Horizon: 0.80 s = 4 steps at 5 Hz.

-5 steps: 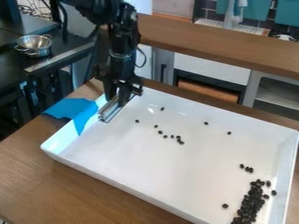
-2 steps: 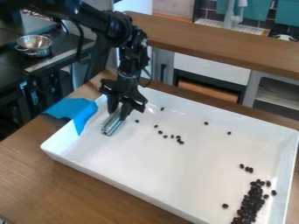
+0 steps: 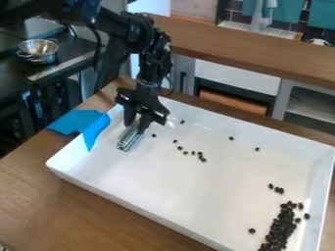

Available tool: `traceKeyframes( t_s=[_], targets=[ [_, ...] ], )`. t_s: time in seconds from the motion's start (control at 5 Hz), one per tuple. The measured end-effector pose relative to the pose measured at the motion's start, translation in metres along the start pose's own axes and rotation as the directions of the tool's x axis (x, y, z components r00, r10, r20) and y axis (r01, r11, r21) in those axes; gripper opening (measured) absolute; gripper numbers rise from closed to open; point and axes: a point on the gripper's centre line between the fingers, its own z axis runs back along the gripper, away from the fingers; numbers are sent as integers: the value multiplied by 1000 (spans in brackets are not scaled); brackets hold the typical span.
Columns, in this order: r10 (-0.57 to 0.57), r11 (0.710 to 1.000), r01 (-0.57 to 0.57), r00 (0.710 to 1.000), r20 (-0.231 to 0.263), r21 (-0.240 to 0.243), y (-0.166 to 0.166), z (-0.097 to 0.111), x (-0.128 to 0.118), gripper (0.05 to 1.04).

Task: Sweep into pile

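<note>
Beans (image 3: 280,228) heaped near, gripper (image 3: 138,122) and bar (image 3: 130,138) farther off.
On the counter (image 3: 85,211), the white tray (image 3: 137,199) has its main heap at five o'clock, one bean apart beside it, three close together at four, others scattered between center and one o'clock. At ten, the fingers (image 3: 130,113) are closed on the silvery bar, which tilts down into the tray; a blue cloth (image 3: 93,128) drapes the rim beside it.

No readable text, no legible labels or brands, no numbers, no signs that can be made out
</note>
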Motion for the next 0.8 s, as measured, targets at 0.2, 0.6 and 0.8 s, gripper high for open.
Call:
traceKeyframes(
  t_s=[0.2, 0.6, 0.8],
  targets=[
    [15, 1000, -16, 1000, -26, -27, -7, 2, 2, 351],
    [-38, 997, 34, 998, -48, -72, -43, 12, -1, 351],
    [-31, 996, 27, 998, -49, -82, -47, 12, -1, 351]
  ],
)
